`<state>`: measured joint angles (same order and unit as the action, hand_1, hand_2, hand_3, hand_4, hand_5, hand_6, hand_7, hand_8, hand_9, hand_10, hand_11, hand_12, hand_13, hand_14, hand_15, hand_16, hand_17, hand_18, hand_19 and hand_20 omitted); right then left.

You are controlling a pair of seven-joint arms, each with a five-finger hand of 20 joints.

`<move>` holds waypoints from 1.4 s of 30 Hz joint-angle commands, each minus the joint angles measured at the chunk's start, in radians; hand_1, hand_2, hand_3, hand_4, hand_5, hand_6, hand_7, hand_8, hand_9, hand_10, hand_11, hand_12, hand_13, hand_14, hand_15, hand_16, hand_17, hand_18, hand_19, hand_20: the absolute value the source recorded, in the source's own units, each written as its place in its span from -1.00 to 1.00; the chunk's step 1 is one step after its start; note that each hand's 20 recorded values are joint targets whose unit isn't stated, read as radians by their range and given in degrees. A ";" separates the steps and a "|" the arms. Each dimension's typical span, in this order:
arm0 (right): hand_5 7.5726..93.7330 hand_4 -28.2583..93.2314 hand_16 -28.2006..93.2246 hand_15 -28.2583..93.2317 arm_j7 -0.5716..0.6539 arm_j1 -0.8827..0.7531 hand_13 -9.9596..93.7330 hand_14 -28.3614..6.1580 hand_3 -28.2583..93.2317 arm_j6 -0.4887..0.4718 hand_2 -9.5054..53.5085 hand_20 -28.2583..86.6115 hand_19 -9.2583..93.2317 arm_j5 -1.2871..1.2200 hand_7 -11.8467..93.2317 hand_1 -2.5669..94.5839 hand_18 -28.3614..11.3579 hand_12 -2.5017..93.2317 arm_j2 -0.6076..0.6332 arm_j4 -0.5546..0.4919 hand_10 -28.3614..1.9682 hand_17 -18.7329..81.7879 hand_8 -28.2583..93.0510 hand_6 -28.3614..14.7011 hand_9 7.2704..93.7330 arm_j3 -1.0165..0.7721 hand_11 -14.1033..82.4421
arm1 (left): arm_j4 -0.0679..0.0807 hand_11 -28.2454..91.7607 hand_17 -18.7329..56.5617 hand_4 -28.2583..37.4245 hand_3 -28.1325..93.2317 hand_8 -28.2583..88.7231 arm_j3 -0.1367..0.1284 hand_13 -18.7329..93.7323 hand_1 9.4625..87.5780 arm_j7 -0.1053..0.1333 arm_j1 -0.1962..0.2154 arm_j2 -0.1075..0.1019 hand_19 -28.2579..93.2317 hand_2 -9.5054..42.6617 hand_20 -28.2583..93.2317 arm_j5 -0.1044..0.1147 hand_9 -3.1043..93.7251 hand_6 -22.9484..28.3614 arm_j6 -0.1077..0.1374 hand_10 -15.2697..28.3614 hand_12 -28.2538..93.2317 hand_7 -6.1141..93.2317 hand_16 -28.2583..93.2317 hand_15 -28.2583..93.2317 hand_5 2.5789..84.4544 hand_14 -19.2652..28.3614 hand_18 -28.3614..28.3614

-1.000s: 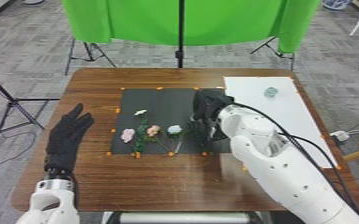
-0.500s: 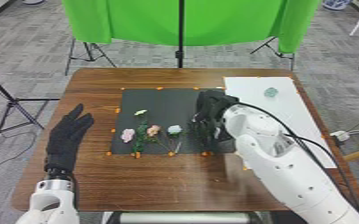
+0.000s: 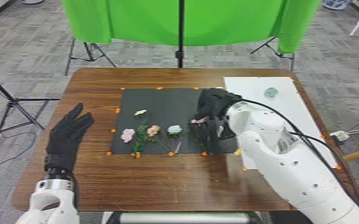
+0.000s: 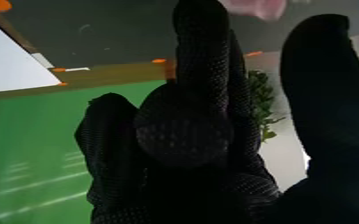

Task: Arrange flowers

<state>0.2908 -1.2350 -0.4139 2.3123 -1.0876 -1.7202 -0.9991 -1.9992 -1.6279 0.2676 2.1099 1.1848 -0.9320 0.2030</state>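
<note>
My right hand [image 3: 215,107] is over the right part of the black mat [image 3: 162,97] in the head view, with a pinkish flower [image 3: 197,121] beside its left edge. In the right wrist view a gap separates the thumb of the right hand [image 4: 193,65] from its fingers. Green leaves [image 4: 262,100] show in that gap and a pink bloom [image 4: 257,7] lies beyond the fingertips. Left of this hand lie a pale yellow flower [image 3: 140,112], a pink flower [image 3: 127,134], a peach flower [image 3: 153,129] and a white flower [image 3: 174,129]. My left hand [image 3: 67,131] rests open, left of the mat.
A white board [image 3: 291,115] covers the table's right side, with a small teal object [image 3: 270,92] near its far end. Orange markers line the mat. Beyond the wooden table [image 3: 167,182] stand a green backdrop [image 3: 140,22] and a black pole [image 3: 181,35].
My right hand has shifted slightly to the right, and the pinkish flower by its left edge has come into sight. The left hand has kept still.
</note>
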 commanded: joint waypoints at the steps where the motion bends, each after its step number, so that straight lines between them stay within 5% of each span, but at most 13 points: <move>1: 0.35 -0.85 0.02 0.46 0.013 0.036 0.94 0.57 0.41 0.062 -1.00 0.47 1.00 -0.021 -0.50 -0.18 -0.11 -0.44 -0.004 -0.035 0.09 0.65 -0.69 0.42 0.83 -0.080 -0.14 | 0.006 -0.31 -0.34 -0.90 0.52 -0.61 0.002 -0.05 -0.68 -0.004 0.005 0.008 -0.50 -0.55 -0.23 -0.006 -0.07 0.05 -0.003 0.31 -0.38 -0.77 -0.51 -0.38 -0.07 0.47 0.42; 6: 0.38 -0.81 0.03 0.45 0.062 0.104 0.91 0.51 0.41 0.183 -1.00 0.47 1.00 0.131 -0.49 -0.18 -0.20 -0.45 -0.005 0.075 0.04 0.59 -0.68 0.41 0.77 -0.122 -0.16 | 0.005 -0.31 -0.34 -0.90 0.52 -0.61 0.001 -0.05 -0.68 -0.004 0.006 0.007 -0.50 -0.55 -0.23 -0.005 -0.07 0.05 -0.002 0.31 -0.38 -0.77 -0.51 -0.38 -0.07 0.47 0.42; 14: 0.04 -0.75 0.01 0.48 0.102 0.142 0.72 0.20 0.40 -0.003 -1.00 0.45 1.00 0.359 -0.62 -0.31 -0.28 -0.50 -0.067 0.257 -0.27 0.50 -0.64 0.22 0.38 -0.241 -0.38 | 0.004 -0.31 -0.34 -0.90 0.52 -0.61 0.003 -0.05 -0.68 -0.003 0.010 0.010 -0.50 -0.56 -0.23 -0.006 -0.07 0.05 -0.004 0.31 -0.37 -0.76 -0.51 -0.38 -0.07 0.47 0.42; 21: -0.01 -0.73 0.00 0.49 0.093 0.128 0.70 0.14 0.37 -0.033 -1.00 0.43 1.00 0.493 -0.63 -0.35 -0.31 -0.50 -0.145 0.400 -0.31 0.49 -0.63 0.27 0.33 -0.336 -0.42 | 0.005 -0.31 -0.34 -0.90 0.52 -0.61 0.004 -0.05 -0.67 -0.001 0.010 0.012 -0.50 -0.56 -0.23 -0.005 -0.07 0.05 -0.003 0.31 -0.38 -0.76 -0.51 -0.38 -0.07 0.47 0.42; 28: 0.00 -0.73 -0.01 0.50 0.102 0.096 0.72 0.19 0.38 -0.027 -1.00 0.41 1.00 0.524 -0.61 -0.33 -0.29 -0.50 -0.184 0.461 -0.29 0.50 -0.64 0.34 0.36 -0.415 -0.40 | 0.003 -0.31 -0.34 -0.90 0.52 -0.61 0.002 -0.05 -0.67 -0.002 0.014 0.010 -0.50 -0.56 -0.23 -0.003 -0.07 0.05 -0.006 0.31 -0.38 -0.76 -0.51 -0.38 -0.07 0.47 0.42; 32: 0.03 -0.75 -0.02 0.50 0.094 0.065 0.75 0.26 0.40 0.064 -1.00 0.40 1.00 0.508 -0.58 -0.25 -0.26 -0.50 -0.188 0.480 -0.25 0.51 -0.65 0.38 0.41 -0.432 -0.38 | 0.005 -0.31 -0.34 -0.90 0.52 -0.61 0.002 -0.05 -0.67 -0.006 0.011 0.009 -0.50 -0.55 -0.23 -0.003 -0.07 0.05 -0.006 0.31 -0.38 -0.76 -0.51 -0.38 -0.07 0.47 0.42; 37: 0.26 -0.80 -0.01 0.48 0.063 0.004 0.87 0.46 0.44 0.248 -1.00 0.42 1.00 0.495 -0.48 0.02 -0.16 -0.52 -0.174 0.477 0.05 0.60 -0.68 0.45 0.63 -0.432 -0.29 | 0.004 -0.31 -0.34 -0.89 0.52 -0.61 0.001 -0.05 -0.67 -0.007 0.012 0.009 -0.50 -0.55 -0.23 -0.002 -0.07 0.05 -0.007 0.31 -0.38 -0.76 -0.51 -0.38 -0.07 0.47 0.42; 42: 0.56 -0.78 0.00 0.45 0.082 -0.042 0.95 0.56 0.26 0.299 -1.00 0.43 1.00 0.395 -0.44 0.36 -0.08 -0.24 -0.124 0.405 0.28 0.67 -0.43 0.34 0.91 -0.402 -0.45 | 0.004 -0.31 -0.34 -0.89 0.52 -0.61 0.000 -0.05 -0.67 -0.009 0.011 0.007 -0.50 -0.55 -0.23 -0.002 -0.07 0.05 -0.007 0.31 -0.37 -0.76 -0.51 -0.38 -0.07 0.47 0.42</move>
<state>0.3641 -1.2004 -0.1372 2.7975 -1.2683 -1.2515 -1.4320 -1.9995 -1.6279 0.2673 2.1112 1.1873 -0.9322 0.2031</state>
